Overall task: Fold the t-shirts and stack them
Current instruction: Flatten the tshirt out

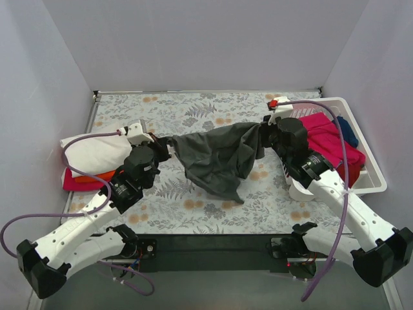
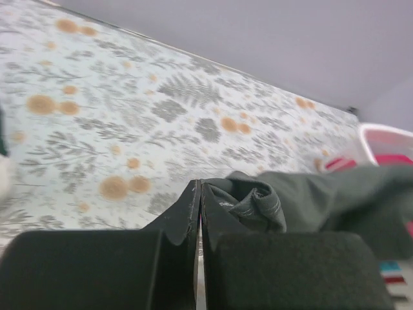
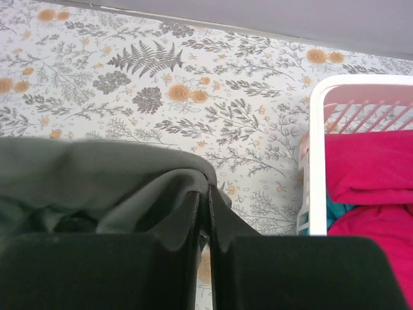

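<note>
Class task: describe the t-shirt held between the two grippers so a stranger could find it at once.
On the floral table, look between the white basket and the folded stack. The dark grey t-shirt is there, the only one stretched from left gripper to right gripper.

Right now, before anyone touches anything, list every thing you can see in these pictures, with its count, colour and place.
grey shirt: 1, dark grey, stretched between both hands over mid-table
white shirt: 1, white, top of the left stack
orange shirt: 1, orange, under the white one
stacked pink shirt: 1, magenta, bottom of the left stack
basket: 1, white, right side of the table
basket pink shirt: 1, magenta, in the basket
navy shirt: 1, navy, in the basket, far side
teal shirt: 1, teal, in the basket beneath the pink
table: 1, floral print, under everything
left hand: 1, black, shut on the grey shirt's left end
right hand: 1, black, shut on its right end
</note>
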`<state>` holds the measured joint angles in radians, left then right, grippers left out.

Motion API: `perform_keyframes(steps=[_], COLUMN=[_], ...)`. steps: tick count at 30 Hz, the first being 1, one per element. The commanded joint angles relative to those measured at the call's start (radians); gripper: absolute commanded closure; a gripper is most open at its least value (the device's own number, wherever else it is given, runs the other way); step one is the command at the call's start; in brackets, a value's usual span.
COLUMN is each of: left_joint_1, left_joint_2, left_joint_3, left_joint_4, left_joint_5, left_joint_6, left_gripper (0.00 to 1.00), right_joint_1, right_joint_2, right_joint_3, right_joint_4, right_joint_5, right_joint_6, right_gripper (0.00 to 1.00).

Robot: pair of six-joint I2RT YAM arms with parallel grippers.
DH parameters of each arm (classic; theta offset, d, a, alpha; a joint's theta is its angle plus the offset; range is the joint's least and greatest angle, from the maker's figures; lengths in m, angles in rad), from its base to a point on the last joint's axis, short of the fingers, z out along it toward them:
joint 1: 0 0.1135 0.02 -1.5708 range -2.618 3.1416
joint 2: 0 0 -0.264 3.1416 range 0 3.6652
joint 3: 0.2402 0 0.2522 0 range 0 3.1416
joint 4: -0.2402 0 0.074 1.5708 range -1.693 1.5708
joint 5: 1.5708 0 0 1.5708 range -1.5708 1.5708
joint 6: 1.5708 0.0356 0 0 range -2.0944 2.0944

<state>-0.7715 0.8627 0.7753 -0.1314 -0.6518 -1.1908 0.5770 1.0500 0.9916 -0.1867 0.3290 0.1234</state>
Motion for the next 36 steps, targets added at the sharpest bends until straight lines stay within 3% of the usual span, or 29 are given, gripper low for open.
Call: perform_keyframes(steps=[1,2,3,4,6,7,9,16,20,36], left_joint_1=[0.106,0.156,0.178,0.201,0.251,0.255,0.253,0.144,-0.036,-0.095], left_joint_2=[0.054,0.071,0.094,0.132,0.173,0.189,0.222,0.283,0.354,0.487], left_joint_3=[0.002,-0.001,-0.014,-0.021,-0.030,-0.027,-0.027,-0.128,-0.160,-0.173], left_joint_4=[-0.076,-0.086,-0.097,-0.100,-0.111,-0.116,-0.116,-0.013,0.001,0.042], left_joint_5=[0.020,0.032,0.035,0.041,0.044,0.037,0.063,0.282,0.238,0.265], left_joint_6=[0.023,0.017,0.007,0.004,0.003,0.003,-0.001,-0.081,-0.151,-0.191], left_gripper=[1.00,0.95,0.78,0.64,0.35,0.33,0.29,0.32,0.33,0.54], right_joint_1=[0.003,0.003,0.003,0.003,0.003,0.003,0.004,0.023,0.032,0.040], right_joint_2=[0.019,0.031,0.056,0.065,0.080,0.087,0.087,0.065,0.064,0.073], right_joint_3=[0.025,0.025,0.021,0.018,0.004,-0.010,-0.021,-0.074,-0.134,-0.265], right_joint_4=[-0.053,-0.060,-0.065,-0.066,-0.071,-0.071,-0.071,-0.050,-0.034,0.013], right_joint_5=[0.050,0.044,0.041,0.045,0.062,0.065,0.045,-0.057,-0.123,-0.203], right_joint_6=[-0.024,-0.021,-0.015,-0.002,0.010,0.018,0.022,0.044,0.055,0.081], right_gripper=[0.99,0.98,0.95,0.82,0.65,0.55,0.49,0.45,0.44,0.44])
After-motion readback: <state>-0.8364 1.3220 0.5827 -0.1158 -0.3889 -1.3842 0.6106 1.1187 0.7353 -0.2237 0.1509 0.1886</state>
